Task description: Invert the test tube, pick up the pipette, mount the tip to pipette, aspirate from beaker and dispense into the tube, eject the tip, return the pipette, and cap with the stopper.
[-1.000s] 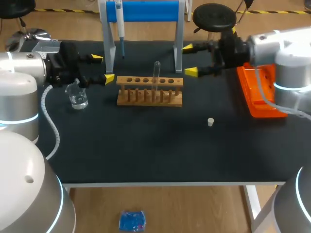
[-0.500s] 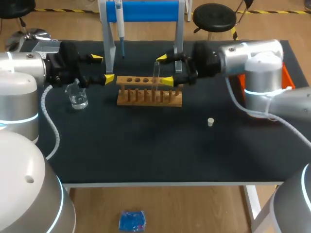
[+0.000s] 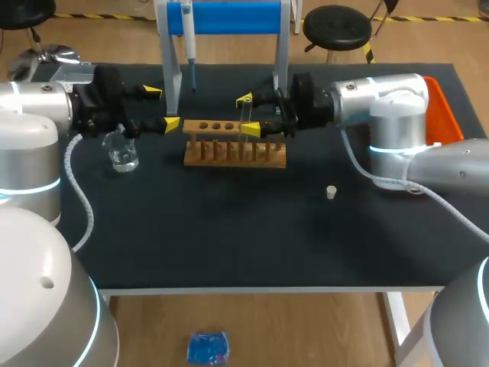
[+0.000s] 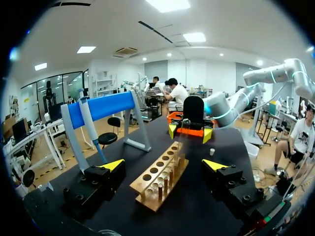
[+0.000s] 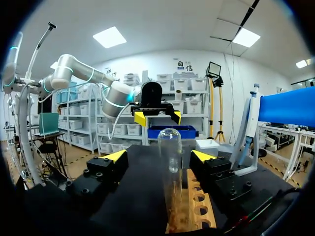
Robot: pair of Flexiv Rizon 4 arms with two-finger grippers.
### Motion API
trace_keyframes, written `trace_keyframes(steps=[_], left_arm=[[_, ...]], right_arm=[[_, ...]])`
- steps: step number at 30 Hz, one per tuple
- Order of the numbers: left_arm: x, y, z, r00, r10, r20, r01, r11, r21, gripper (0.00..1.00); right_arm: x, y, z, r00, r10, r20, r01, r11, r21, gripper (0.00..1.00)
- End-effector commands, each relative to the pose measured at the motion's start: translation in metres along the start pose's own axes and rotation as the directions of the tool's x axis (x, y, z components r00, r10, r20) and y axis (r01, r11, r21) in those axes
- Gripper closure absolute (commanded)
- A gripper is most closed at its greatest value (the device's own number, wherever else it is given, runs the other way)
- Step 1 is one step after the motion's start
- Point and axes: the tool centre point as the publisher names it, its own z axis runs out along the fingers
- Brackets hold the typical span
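Note:
A clear test tube stands upright in the wooden rack, rounded end up. My right gripper lies level around the tube's upper part. In the right wrist view the tube rises midway between the fingers of the right gripper, with a gap on each side, so it is open. My left gripper hangs open just left of the rack and above the glass beaker. From the left wrist, the rack lies ahead of the left gripper. The pipette hangs on the blue stand. A small white stopper lies right of the rack.
The blue pipette stand has legs behind the rack, one close to my right gripper's far finger. An orange tray sits at the table's right edge behind my right arm. Bare black table stretches in front of the rack.
My right arm has swung left from the orange tray to the rack, bringing its fingers around the test tube. The left arm has not moved.

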Motion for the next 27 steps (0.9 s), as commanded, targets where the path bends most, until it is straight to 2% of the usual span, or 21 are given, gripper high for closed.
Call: trace_keyframes(steps=[1,3,4,11,13,18,19,20,21,22,23,24,27], left_arm=[[-0.0005,0.0004,0.0007,1.000,0.001,0.000,-0.001,1.000,0.000,0.00],[-0.0005,0.0004,0.0007,1.000,0.001,0.000,-0.001,1.000,0.000,0.00],[-0.0005,0.0004,0.0007,1.000,0.001,0.000,-0.001,1.000,0.000,0.00],[-0.0005,0.0004,0.0007,1.000,0.001,0.000,-0.001,1.000,0.000,0.00],[-0.0005,0.0004,0.0007,1.000,0.001,0.000,-0.001,1.000,0.000,0.00],[-0.0005,0.0004,0.0007,1.000,0.001,0.000,-0.001,1.000,0.000,0.00],[-0.0005,0.0004,0.0007,1.000,0.001,0.000,-0.001,1.000,0.000,0.00],[-0.0005,0.0004,0.0007,1.000,0.001,0.000,-0.001,1.000,0.000,0.00],[-0.0005,0.0004,0.0007,1.000,0.001,0.000,-0.001,1.000,0.000,0.00],[-0.0005,0.0004,0.0007,1.000,0.001,0.000,-0.001,1.000,0.000,0.00],[-0.0005,0.0004,0.0007,1.000,0.001,0.000,-0.001,1.000,0.000,0.00],[-0.0005,0.0004,0.0007,1.000,0.001,0.000,-0.001,1.000,0.000,0.00],[-0.0005,0.0004,0.0007,1.000,0.001,0.000,-0.001,1.000,0.000,0.00]], right_arm=[[-0.0008,-0.0030,0.0004,1.000,0.000,0.004,0.000,1.000,0.001,0.88],[-0.0007,-0.0033,0.0004,1.000,0.001,0.004,-0.001,1.000,0.000,0.98],[-0.0007,-0.0037,0.0006,1.000,0.000,0.005,0.000,1.000,0.001,1.00],[-0.0013,-0.0045,0.0024,1.000,-0.002,0.007,0.002,1.000,0.020,1.00],[-0.0019,-0.0051,0.0027,1.000,-0.003,0.014,0.002,0.999,0.048,1.00],[-0.0031,-0.0059,0.0030,1.000,-0.004,0.020,0.003,0.999,0.048,1.00],[-0.0032,-0.0059,0.0030,1.000,-0.006,0.022,0.004,0.999,0.049,0.95],[-0.0033,-0.0060,0.0030,1.000,-0.006,0.024,0.004,0.999,0.050,0.55],[-0.0034,-0.0061,0.0030,1.000,-0.005,0.024,0.004,0.999,0.048,0.03],[-0.0034,-0.0061,0.0030,1.000,-0.005,0.025,0.003,0.999,0.047,0.09],[-0.0035,-0.0061,0.0031,1.000,-0.005,0.025,0.004,0.999,0.047,0.09],[-0.0037,-0.0062,0.0033,1.000,-0.006,0.027,0.004,0.999,0.047,0.00],[-0.0048,-0.0067,0.0041,0.999,-0.014,0.032,0.013,0.999,0.050,0.00]])
